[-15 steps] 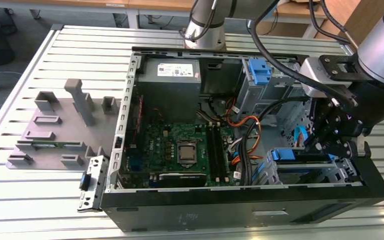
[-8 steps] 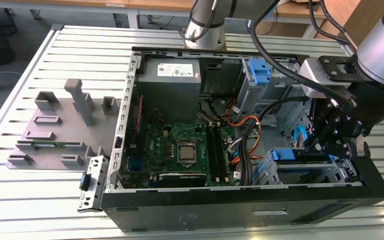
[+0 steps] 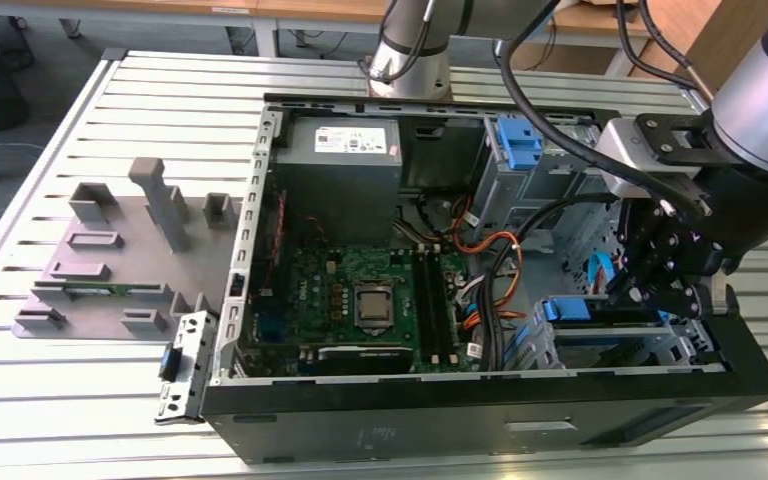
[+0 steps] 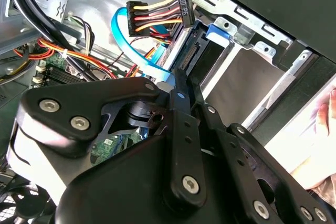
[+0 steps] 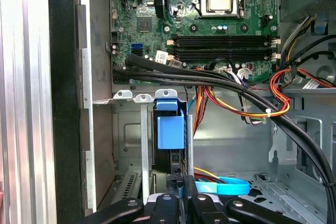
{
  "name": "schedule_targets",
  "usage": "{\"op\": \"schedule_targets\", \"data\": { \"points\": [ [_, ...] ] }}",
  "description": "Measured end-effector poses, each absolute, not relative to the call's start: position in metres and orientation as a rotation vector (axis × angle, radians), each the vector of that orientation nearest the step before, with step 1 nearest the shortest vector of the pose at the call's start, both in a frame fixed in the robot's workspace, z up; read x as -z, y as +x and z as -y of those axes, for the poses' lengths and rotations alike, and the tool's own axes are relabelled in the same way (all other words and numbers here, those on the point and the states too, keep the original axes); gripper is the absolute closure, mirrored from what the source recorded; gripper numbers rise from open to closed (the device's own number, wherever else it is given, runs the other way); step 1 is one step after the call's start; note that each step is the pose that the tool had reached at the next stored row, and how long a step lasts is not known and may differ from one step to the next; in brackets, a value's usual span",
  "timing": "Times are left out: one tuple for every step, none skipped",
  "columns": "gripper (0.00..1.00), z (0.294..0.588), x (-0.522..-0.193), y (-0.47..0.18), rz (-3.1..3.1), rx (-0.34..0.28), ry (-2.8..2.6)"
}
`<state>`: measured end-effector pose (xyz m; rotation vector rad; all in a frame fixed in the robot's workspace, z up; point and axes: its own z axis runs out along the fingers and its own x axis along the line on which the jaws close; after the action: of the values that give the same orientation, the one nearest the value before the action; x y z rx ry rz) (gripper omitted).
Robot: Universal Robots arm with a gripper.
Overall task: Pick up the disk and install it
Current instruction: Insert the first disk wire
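The disk (image 3: 582,311) sits on edge in the drive cage at the front corner of the open computer case, on the exterior view's right, with its blue rail and tab uppermost. In the first wrist view the blue tab (image 5: 170,127) stands over the dark disk body (image 5: 168,158). My gripper (image 3: 648,292) hangs inside the case right beside the cage. Its black fingers (image 4: 181,98) are drawn together, and their tips meet the disk's connector end (image 4: 195,53). In the first wrist view the gripper (image 5: 179,183) is just below the disk.
A power plug with coloured wires (image 4: 156,17) and a blue flat cable (image 4: 128,40) hang close to the disk's end. Black cable bundles (image 5: 220,85) cross above the cage. The motherboard (image 3: 357,300), grey power supply (image 3: 344,140) and a blue bracket (image 3: 519,140) fill the case. A grey fixture plate (image 3: 117,262) lies outside.
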<state>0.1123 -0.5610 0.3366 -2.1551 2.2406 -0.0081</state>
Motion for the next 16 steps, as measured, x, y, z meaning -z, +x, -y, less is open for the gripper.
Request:
{"op": "schedule_targets", "data": {
  "points": [
    [0.84, 0.5609, -0.3366, 0.1123, -2.241, 0.008, -2.155],
    [0.84, 0.5609, -0.3371, 0.1123, -2.241, 0.008, -2.155],
    [0.84, 0.5609, -0.3374, 0.1123, -2.241, 0.008, -2.155],
    [0.84, 0.5609, -0.3373, 0.1123, -2.241, 0.008, -2.155],
    [0.84, 0.5609, -0.3369, 0.112, -2.24, 0.01, -2.154],
    [0.84, 0.5605, -0.3367, 0.1112, -2.239, 0.011, -2.153],
    [0.84, 0.5605, -0.3367, 0.1112, -2.239, 0.011, -2.154],
    [0.84, 0.5605, -0.3366, 0.1112, -2.239, 0.011, -2.153],
    [0.84, 0.5605, -0.3364, 0.1112, -2.239, 0.012, -2.153],
    [0.84, 0.5605, -0.3361, 0.1111, -2.239, 0.012, -2.153],
    [0.84, 0.5605, -0.3357, 0.1111, -2.239, 0.012, -2.153],
    [0.84, 0.5606, -0.3356, 0.1111, -2.239, 0.013, -2.153],
    [0.84, 0.5606, -0.3354, 0.1111, -2.239, 0.012, -2.153],
    [0.84, 0.5606, -0.3353, 0.1111, -2.238, 0.012, -2.153],
    [0.84, 0.5605, -0.3353, 0.1111, -2.238, 0.012, -2.153],
    [0.84, 0.5605, -0.3353, 0.1111, -2.238, 0.012, -2.153]
  ]
}}
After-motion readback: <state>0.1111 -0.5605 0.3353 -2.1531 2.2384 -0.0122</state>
